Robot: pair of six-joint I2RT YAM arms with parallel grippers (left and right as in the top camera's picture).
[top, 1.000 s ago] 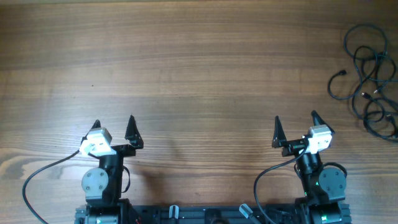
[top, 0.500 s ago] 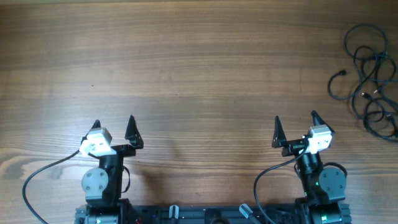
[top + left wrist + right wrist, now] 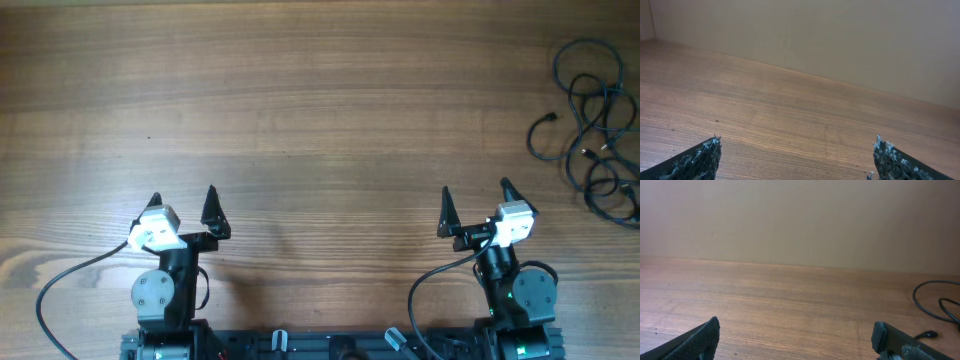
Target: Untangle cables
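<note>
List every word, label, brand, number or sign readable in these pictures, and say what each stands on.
None can be read in any view.
The wooden table and the cables carry no text.
The white left camera housing and right camera housing show no legible marking.

The cables (image 3: 597,120), well right of the right hand (image 3: 475,188), run off the overhead picture's edge; their plug ends are too small to tell. That hand's wrist view crops them too.

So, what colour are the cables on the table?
Black. The cables show best in the overhead view.
</note>
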